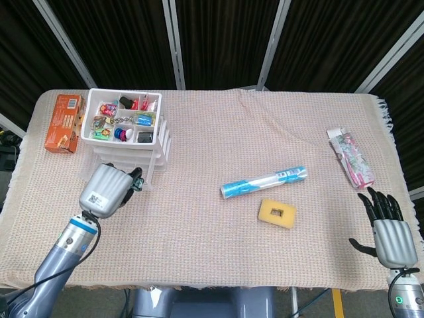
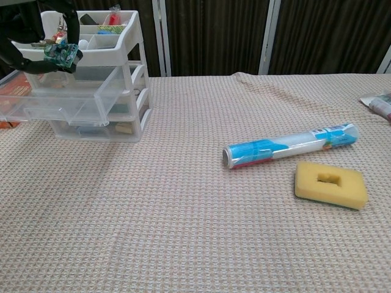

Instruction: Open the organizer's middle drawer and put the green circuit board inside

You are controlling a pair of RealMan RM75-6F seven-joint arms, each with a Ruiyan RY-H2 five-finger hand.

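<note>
The white organizer [image 1: 129, 136] [image 2: 122, 79] stands at the back left with its clear middle drawer [image 2: 58, 104] pulled out toward me. My left hand [image 1: 106, 188] [image 2: 38, 36] hovers above that open drawer and pinches the small green circuit board [image 2: 62, 54] [image 1: 136, 180] in its fingertips. In the chest view only the dark fingers show, at the top left corner. My right hand [image 1: 389, 232] hovers at the table's front right edge, fingers spread, holding nothing.
An orange box [image 1: 64, 122] lies left of the organizer. A blue and clear tube [image 1: 264, 181] [image 2: 289, 144] and a yellow sponge [image 1: 277, 213] [image 2: 330, 183] lie mid-table. A pink packet [image 1: 351, 156] lies at the far right. The organizer's top tray [image 1: 99, 98] holds several small items.
</note>
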